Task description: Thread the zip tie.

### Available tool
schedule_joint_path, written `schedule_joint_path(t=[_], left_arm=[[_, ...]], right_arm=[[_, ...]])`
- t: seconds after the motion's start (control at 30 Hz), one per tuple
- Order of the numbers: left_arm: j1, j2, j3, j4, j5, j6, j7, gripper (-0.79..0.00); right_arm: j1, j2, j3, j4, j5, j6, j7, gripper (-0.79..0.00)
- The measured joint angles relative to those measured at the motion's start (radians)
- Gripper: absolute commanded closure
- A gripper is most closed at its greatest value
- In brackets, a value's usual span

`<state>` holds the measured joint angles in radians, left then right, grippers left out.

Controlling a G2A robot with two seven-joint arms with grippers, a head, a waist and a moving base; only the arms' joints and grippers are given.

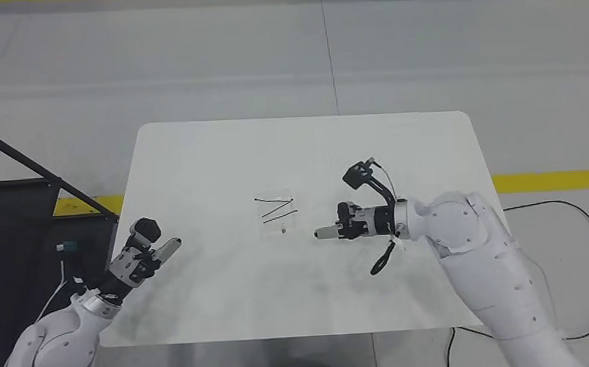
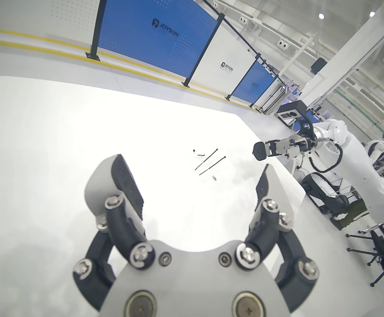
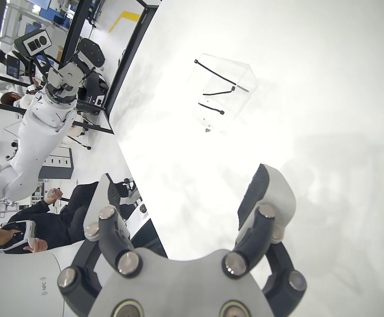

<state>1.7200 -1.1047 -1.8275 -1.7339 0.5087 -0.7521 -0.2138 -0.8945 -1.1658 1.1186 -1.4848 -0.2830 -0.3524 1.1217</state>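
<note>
Three thin black zip ties (image 1: 277,206) lie loose near the middle of the white table (image 1: 213,158), resting on a clear plastic box (image 3: 240,72). In the right wrist view the zip ties (image 3: 216,75) are spread apart, none threaded. My right gripper (image 1: 323,232) hovers just right of them, open and holding nothing, its pads (image 3: 251,192) wide apart. My left gripper (image 1: 166,250) is over the table's front left part, far from the zip ties (image 2: 206,160), also open and holding nothing, its pads (image 2: 127,183) spread. The right gripper (image 2: 259,151) shows beyond the ties in the left wrist view.
A small grey scrap (image 3: 207,129) lies just beside the ties. A black metal frame (image 1: 18,163) stands off the table's left edge. A black cable loop (image 1: 384,259) hangs under the right wrist. Bare tabletop surrounds the ties on all sides.
</note>
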Motion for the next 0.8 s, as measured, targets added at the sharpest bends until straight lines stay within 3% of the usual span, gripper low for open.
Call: schedule_joint_path(t=[0.27, 0.4, 0.6, 0.8], left_arm=[[-0.001, -0.001, 0.002, -0.002, -0.001, 0.006, 0.003, -0.785], [0.001, -0.003, 0.018, -0.012, 0.001, 0.026, 0.016, -0.785], [0.002, -0.004, 0.027, -0.005, -0.048, 0.039, 0.026, -0.785], [-0.006, 0.0, 0.028, 0.001, -0.102, 0.038, -0.034, -0.785]], right_arm=[[-0.009, 0.002, -0.015, -0.015, -0.026, -0.003, -0.002, -0.785], [-0.016, -0.01, -0.056, -0.039, -0.131, 0.16, -0.111, -0.785], [0.094, -0.048, -0.162, 0.017, -0.16, 0.396, -0.148, -0.785], [0.22, -0.095, -0.286, 0.114, -0.184, 0.504, -0.149, -0.785]])
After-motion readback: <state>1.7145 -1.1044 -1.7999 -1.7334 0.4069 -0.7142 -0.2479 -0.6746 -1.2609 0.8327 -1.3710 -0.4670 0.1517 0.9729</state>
